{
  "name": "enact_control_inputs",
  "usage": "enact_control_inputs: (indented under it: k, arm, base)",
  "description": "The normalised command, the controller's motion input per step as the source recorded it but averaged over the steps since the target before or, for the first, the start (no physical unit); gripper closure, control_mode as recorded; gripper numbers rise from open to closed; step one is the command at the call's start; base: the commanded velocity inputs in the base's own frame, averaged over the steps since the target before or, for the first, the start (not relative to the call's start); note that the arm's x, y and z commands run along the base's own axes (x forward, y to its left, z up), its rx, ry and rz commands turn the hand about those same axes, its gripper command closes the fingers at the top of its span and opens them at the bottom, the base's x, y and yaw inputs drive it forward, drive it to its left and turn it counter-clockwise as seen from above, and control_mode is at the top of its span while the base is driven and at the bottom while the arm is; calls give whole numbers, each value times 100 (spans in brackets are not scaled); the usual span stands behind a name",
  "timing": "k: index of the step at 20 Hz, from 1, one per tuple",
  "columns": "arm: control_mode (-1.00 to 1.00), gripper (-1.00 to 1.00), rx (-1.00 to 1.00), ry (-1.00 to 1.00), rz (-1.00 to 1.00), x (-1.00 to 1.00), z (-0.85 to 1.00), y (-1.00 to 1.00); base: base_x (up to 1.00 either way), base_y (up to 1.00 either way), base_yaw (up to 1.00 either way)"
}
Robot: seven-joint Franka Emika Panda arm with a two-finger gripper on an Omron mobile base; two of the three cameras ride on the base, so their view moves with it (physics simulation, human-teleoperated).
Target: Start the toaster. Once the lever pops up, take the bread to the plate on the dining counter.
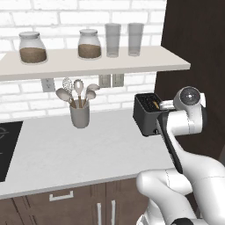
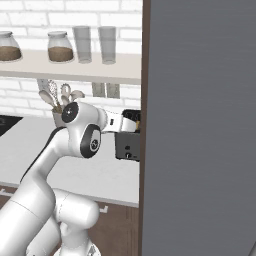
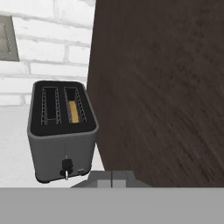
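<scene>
Left base view first. At the middle right of the frame, the toaster (image 1: 146, 115) sits on the white counter (image 1: 66, 149). It is a dark box with hard, smooth sides, and it looks heavy enough to stay put when its front is pushed. A bit of tan bread (image 1: 155, 104) peeks out of one slot on top. Bread is light and thin and can crumble, so it should be pinched softly by its top edge and lifted straight up. A grey crock (image 1: 80, 114) full of spoons stands to the left of the toaster.

Right base view next. The toaster (image 2: 127, 140) shows in the middle, partly hidden behind a tall dark panel (image 2: 200, 125), with the white arm reaching toward it.

Hand view last. The toaster (image 3: 61, 131) is at the left, with two long slots. The bread (image 3: 74, 111) stands deep in the right slot. The lever (image 3: 66, 165) is a tiny dark knob low on the front face. It is small and smooth, so a push should land right on top of it. The gripper (image 3: 112, 178) sits at the bottom middle with its fingers pressed together, holding nothing, near the lever but not touching it.
</scene>
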Motion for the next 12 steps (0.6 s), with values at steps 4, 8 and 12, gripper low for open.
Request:
enact_control_inputs:
  k: [4,8,12]
  arm:
    - [-100,100,0,0,0,0,0,0]
    - [-100,100,0,0,0,0,0,0]
    - [-100,100,0,0,0,0,0,0]
  base:
    - [0,0,0]
    - [0,0,0]
    - [0,0,0]
